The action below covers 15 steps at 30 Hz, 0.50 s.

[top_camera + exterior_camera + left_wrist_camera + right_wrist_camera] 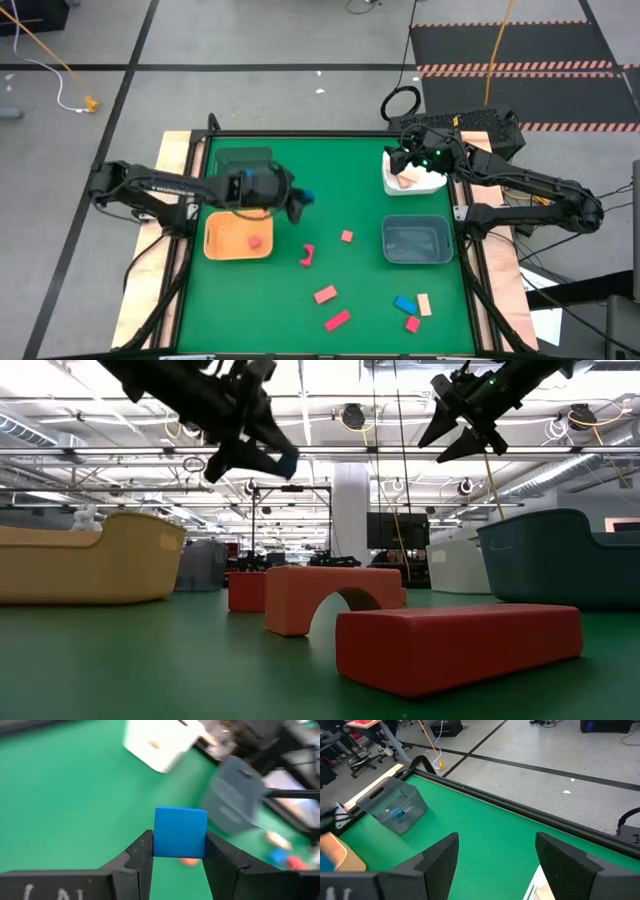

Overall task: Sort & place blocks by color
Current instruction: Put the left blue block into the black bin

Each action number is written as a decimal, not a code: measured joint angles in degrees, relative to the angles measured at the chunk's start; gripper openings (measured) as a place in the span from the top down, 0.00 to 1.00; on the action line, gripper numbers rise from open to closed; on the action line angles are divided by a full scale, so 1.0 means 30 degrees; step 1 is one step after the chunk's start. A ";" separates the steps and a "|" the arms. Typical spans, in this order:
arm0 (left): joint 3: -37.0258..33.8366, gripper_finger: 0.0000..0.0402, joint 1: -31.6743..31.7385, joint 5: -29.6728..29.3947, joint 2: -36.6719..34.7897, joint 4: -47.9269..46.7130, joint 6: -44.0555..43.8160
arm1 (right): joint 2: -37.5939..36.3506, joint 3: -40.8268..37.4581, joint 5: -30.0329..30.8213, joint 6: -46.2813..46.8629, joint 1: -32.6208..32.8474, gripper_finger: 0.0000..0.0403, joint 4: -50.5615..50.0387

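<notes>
My left gripper (300,203) is shut on a blue cube (180,831) and hangs high over the table's middle left, just right of the orange bin (215,245); the low view also shows the cube (288,463) raised. My right gripper (400,160) stands open and holds nothing above the white bin (428,186) at the far right. Pink, red, blue and tan blocks lie on the green mat, among them a pink curved piece (307,255) and a red bar (337,320). One red block (256,241) lies in the orange bin. My left gripper pinches the blue cube by two opposite side faces (159,845) between its two fingers, at their free ends. The fingers slant down toward the table's right side. The cube is lifted well clear of the mat and juts beyond the fingertips.
A dark green bin (245,160) stands at the far left; the right wrist view shows it (395,805) with a blue block inside. A grey-blue bin (417,240) sits at the right, with blue (404,304), tan (424,304) and red (412,323) blocks in front of it.
</notes>
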 joint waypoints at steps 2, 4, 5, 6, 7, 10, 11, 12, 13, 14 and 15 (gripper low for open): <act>0.0000 0.67 0.1179 0.0000 -0.0233 -0.0502 0.1048 | 0.0000 0.0000 0.0000 -0.0001 0.0001 0.37 0.0007; 0.0000 0.67 0.2321 0.0003 -0.0574 -0.1529 0.1853 | 0.0000 0.0000 0.0000 0.0002 -0.0001 0.37 0.0007; 0.0000 0.67 0.2877 -0.0010 -0.0686 -0.1960 0.2181 | 0.0000 0.0000 0.0000 0.0002 0.0000 0.37 0.0005; 0.0002 0.67 0.3370 -0.0053 -0.0725 -0.2218 0.2481 | 0.0000 0.0000 0.0000 0.0001 -0.0001 0.37 0.0007; 0.0007 0.67 0.3849 -0.0138 -0.0766 -0.2656 0.2785 | 0.0000 0.0000 0.0000 -0.0003 0.0000 0.37 0.0005; -0.0007 0.67 0.5227 -0.0261 -0.0772 -0.3572 0.3684 | 0.0000 0.0000 0.0000 0.0002 0.0004 0.37 0.0000; -0.0007 0.67 0.5698 -0.0273 -0.0792 -0.3763 0.4006 | 0.0000 0.0000 -0.0007 0.0002 0.0005 0.37 0.0000; -0.0007 0.67 0.6153 -0.0334 -0.0825 -0.4022 0.4381 | 0.0000 0.0000 -0.0007 -0.0001 -0.0002 0.37 0.0000; -0.0007 0.67 0.6598 -0.0489 -0.0881 -0.4301 0.4788 | 0.0000 0.0000 0.0000 0.0002 0.0001 0.37 0.0007; -0.0007 0.67 0.7009 -0.0720 -0.0909 -0.4587 0.5227 | 0.0000 0.0000 0.0000 0.0001 0.0001 0.37 0.0007; -0.0007 0.67 0.7345 -0.1075 -0.0925 -0.4845 0.5636 | 0.0000 0.0000 -0.0007 0.0001 0.0005 0.37 0.0000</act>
